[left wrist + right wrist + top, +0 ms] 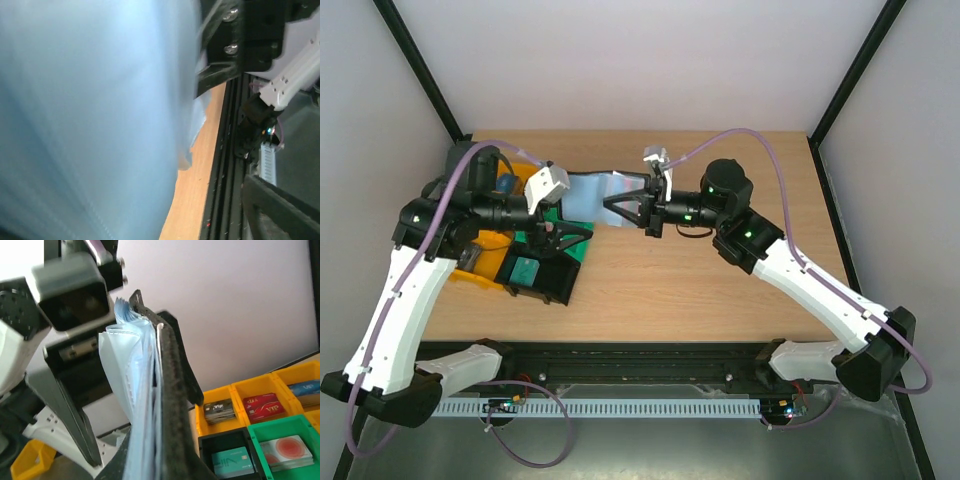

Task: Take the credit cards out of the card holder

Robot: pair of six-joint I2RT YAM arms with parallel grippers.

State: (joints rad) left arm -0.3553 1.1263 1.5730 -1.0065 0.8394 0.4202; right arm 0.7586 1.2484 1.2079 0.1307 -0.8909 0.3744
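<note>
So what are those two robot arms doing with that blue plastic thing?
That is the card holder, up in the air between the two arms with its clear blue pockets fanned out. The right gripper is shut on one end of it. The left gripper is at the other end, but it is open, not gripping. Stacks of credit cards lie in the coloured bins nearby. No card shows in either gripper.

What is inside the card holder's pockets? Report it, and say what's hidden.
The card holder shows only pale blue clear pockets, fanned out; no card is visible in them. They sit edge-on to the right wrist camera and blur in the left, so their insides are mostly hidden.
</note>
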